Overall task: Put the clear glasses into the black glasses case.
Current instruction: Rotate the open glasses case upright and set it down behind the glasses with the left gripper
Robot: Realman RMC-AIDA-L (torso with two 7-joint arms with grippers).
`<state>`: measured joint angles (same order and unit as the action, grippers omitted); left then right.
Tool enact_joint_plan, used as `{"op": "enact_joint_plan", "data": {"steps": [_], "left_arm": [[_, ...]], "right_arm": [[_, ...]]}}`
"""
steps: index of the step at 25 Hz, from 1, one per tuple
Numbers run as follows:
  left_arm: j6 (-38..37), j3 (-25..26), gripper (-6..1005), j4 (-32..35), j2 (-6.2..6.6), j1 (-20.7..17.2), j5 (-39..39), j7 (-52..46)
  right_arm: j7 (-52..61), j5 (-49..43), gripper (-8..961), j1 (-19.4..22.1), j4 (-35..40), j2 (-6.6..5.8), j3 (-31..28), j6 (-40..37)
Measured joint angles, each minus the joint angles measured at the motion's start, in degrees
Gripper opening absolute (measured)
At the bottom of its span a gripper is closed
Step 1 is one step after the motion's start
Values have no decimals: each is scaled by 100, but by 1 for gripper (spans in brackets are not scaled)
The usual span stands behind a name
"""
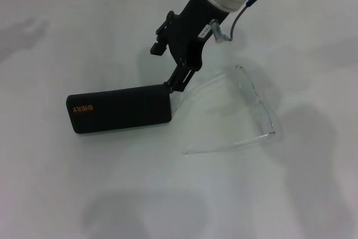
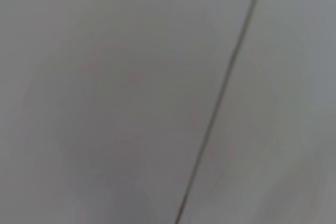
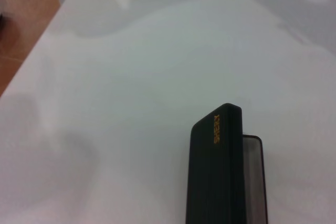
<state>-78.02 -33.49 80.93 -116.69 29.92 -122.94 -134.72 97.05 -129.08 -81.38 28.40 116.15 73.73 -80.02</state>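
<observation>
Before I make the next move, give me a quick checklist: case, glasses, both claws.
1. Black glasses case open: ok in part. The right wrist view shows grey lining beside the raised lid; how wide it is open, cannot tell.
2. Clear glasses free: ok. They lie on the table to the right of the case, apart from it and unheld.
3. Right claw placed: not yet, still in the air near the case's right end.
4. Right claw's hold on the case: cannot tell.
5. Left claw ready: cannot tell, not in view.
</observation>
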Motion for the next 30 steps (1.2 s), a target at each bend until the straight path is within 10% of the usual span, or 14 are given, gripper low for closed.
{"op": "enact_joint_plan", "data": {"steps": [30], "left_arm": [[264,11,404,-584,-160,-370,279,1147]], "right_arm": [[-810,1761,719,128,-660,4,1494,1115]]}}
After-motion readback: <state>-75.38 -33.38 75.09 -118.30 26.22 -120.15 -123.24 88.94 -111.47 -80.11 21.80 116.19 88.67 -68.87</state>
